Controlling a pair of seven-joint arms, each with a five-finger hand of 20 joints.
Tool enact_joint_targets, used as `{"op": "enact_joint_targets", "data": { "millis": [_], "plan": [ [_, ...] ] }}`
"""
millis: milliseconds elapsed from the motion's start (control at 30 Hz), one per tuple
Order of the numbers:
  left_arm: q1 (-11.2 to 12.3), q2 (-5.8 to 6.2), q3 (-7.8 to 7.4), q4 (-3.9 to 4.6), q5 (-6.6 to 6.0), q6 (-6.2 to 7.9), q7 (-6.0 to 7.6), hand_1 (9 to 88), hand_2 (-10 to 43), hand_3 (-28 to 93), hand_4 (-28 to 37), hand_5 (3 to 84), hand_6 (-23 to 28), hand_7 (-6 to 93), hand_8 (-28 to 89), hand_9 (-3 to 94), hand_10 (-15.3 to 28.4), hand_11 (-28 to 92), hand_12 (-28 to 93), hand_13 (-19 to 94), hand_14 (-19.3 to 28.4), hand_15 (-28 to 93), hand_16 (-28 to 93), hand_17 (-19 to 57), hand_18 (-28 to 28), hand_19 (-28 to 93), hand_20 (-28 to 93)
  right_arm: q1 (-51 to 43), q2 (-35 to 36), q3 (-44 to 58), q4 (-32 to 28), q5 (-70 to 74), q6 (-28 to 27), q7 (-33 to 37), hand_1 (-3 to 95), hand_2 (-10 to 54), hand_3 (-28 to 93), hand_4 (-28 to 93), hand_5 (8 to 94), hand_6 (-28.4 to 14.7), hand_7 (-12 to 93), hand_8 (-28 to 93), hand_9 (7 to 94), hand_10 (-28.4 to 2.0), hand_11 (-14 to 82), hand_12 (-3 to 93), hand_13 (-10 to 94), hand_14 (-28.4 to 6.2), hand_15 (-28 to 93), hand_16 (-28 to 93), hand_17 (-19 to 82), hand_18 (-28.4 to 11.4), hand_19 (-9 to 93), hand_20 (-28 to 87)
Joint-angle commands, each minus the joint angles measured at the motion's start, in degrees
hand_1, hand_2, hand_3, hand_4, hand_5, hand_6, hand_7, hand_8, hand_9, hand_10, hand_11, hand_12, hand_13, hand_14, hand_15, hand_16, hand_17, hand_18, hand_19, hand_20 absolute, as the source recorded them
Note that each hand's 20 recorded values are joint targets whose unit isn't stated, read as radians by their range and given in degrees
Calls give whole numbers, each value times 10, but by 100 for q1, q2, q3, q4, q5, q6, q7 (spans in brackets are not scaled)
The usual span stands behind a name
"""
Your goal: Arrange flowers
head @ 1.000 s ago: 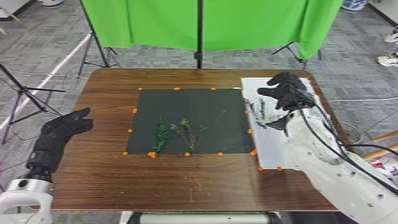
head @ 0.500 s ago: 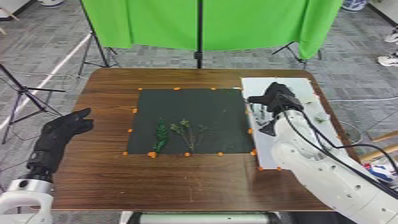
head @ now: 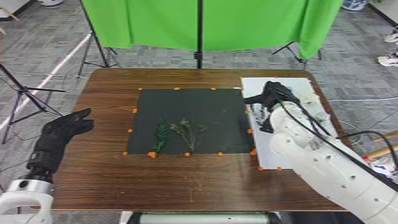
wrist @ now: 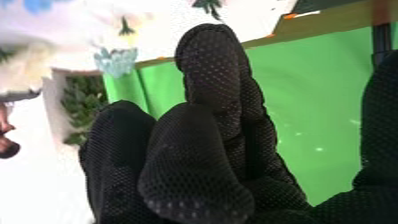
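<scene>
Currently, sprigs (head: 162, 136) occupy the mat (head: 187, 106), green cloth (head: 151, 25) hanging beyond.

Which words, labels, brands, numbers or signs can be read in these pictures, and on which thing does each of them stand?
I can read no text here.
White bit at the far right corner of the dark mat: too small to tell whether it bears print.
Dark mat and white sheet: no words that I can make out.

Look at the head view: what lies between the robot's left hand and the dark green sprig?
Between left hand and dark green sprig, the head view shows brown tabletop, an orange mark and a strip of black mat.
</scene>
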Motion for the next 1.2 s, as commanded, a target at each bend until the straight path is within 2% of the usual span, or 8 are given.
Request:
{"op": "enact_joint_targets", "data": {
  "millis": [33,133,533,800,900,933,1000,1200],
  "plan": [
    [27,-42,26,-4,39,-86,-68,272,90,637,-245,450,68,76,-48,458,160,169,117,376,194,201,-18,84,126,128,158,195,-204,-95,86,-225,-976,378,257,-95,503,-151,750,-109,136,-50,881,-146,472,332,937,-10,698,218,770,-93,932,494],
    [33,-38,17,-9,37,-89,-66,273,90,636,-246,450,67,76,-48,457,160,169,118,377,194,200,-18,84,126,128,158,270,-276,-157,184,-155,-1304,492,252,-95,497,-152,756,-112,135,-47,881,-147,471,331,937,-10,699,217,771,-92,932,493],
    [30,-73,41,-2,31,-68,-66,274,90,636,-247,449,67,76,-48,458,162,168,117,376,194,199,-18,84,126,128,158,364,-577,-355,543,-28,-1495,605,265,-95,495,-144,773,-113,142,-40,885,-148,473,326,937,-9,706,210,776,-88,932,490],
    [13,-74,36,15,28,-69,-61,274,90,635,-246,450,67,76,-48,458,161,168,118,376,194,200,-17,84,126,128,158,145,-623,-348,637,22,-1262,520,445,-95,525,-100,802,-81,291,-27,899,-131,496,320,937,-1,730,195,790,-88,932,492],
    [5,-78,44,18,24,-83,-67,274,90,636,-245,450,67,76,-48,458,161,168,118,376,193,200,-18,83,127,128,158,86,-640,-385,656,63,-1243,489,490,-95,498,-89,794,-69,336,126,903,-124,512,305,937,0,739,190,795,-91,932,498],
    [-12,-62,50,26,24,-117,-75,274,90,636,-245,450,67,76,-48,458,161,168,117,376,194,200,-18,83,127,128,158,31,-656,-365,644,169,-1164,506,549,-95,438,-50,793,-57,362,220,909,-118,523,298,937,0,748,187,798,-95,932,505],
    [-28,-67,63,33,25,-111,-76,274,90,635,-245,450,67,76,-49,458,161,168,117,376,193,199,-18,83,127,128,158,-5,-656,-347,647,262,-1043,460,603,-95,387,-4,797,-49,385,247,914,-110,533,291,937,-4,756,184,802,-101,932,510],
    [-16,-69,49,23,22,-120,-80,275,90,637,-240,449,67,76,-48,458,161,168,118,376,194,200,-17,83,126,126,157,-124,-507,-182,455,413,-532,262,617,-95,455,49,794,-57,433,256,920,-102,552,282,937,-9,773,182,807,-110,932,525]
  ]
}}
